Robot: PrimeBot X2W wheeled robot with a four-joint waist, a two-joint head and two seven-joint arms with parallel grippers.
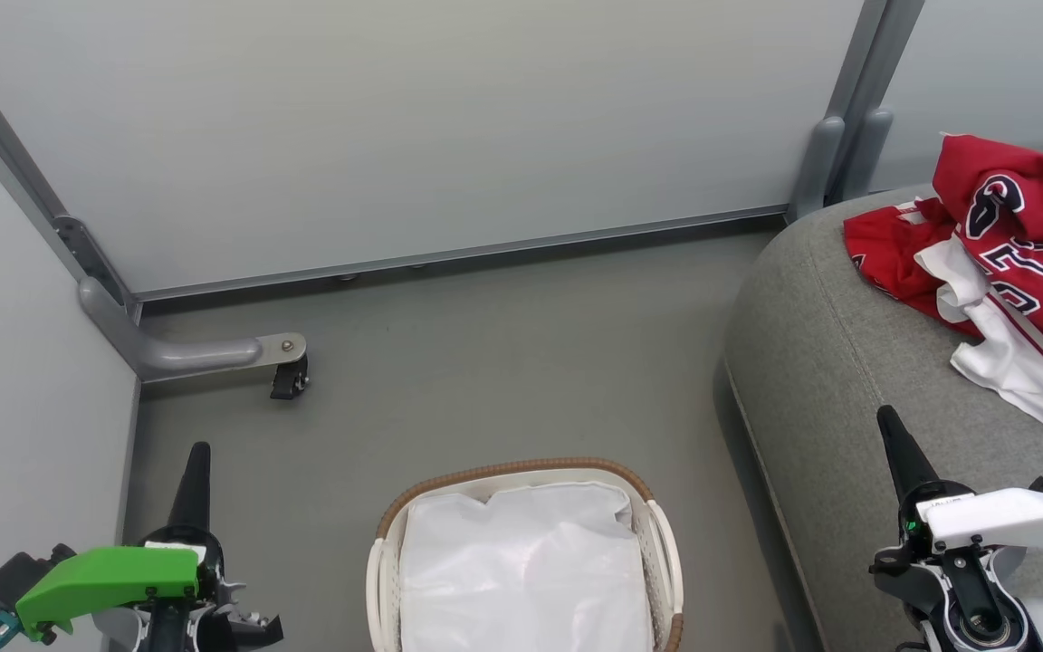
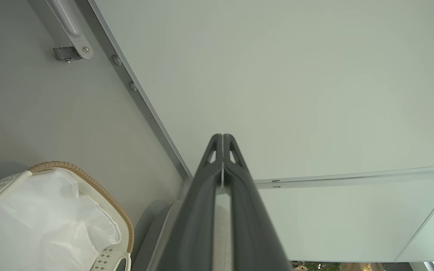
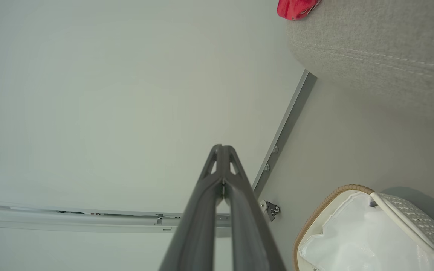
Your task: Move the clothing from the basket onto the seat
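Note:
The red clothing [image 1: 1010, 244] lies crumpled on the grey seat [image 1: 829, 362] at the right, a jersey with dark numbers and white trim on top; a red corner of clothing [image 3: 296, 8] also peeks over the seat [image 3: 382, 45]. The white basket [image 1: 526, 475] with a brown woven rim stands on the floor at bottom centre, holding just its white liner [image 1: 521, 570]. My left gripper [image 1: 196, 453] is shut at the lower left, holding nothing. My right gripper [image 1: 889, 418] is shut over the seat's front edge, holding nothing. Both wrist views show the fingertips [image 2: 222, 137] [image 3: 222, 147] pressed together.
Pale partition walls [image 1: 395, 127] close off the back and left. A grey metal foot with a black caster [image 1: 289, 376] juts onto the floor at the left. Grey floor [image 1: 503, 362] lies open between the basket [image 2: 89, 180] [image 3: 326, 199], wall and seat.

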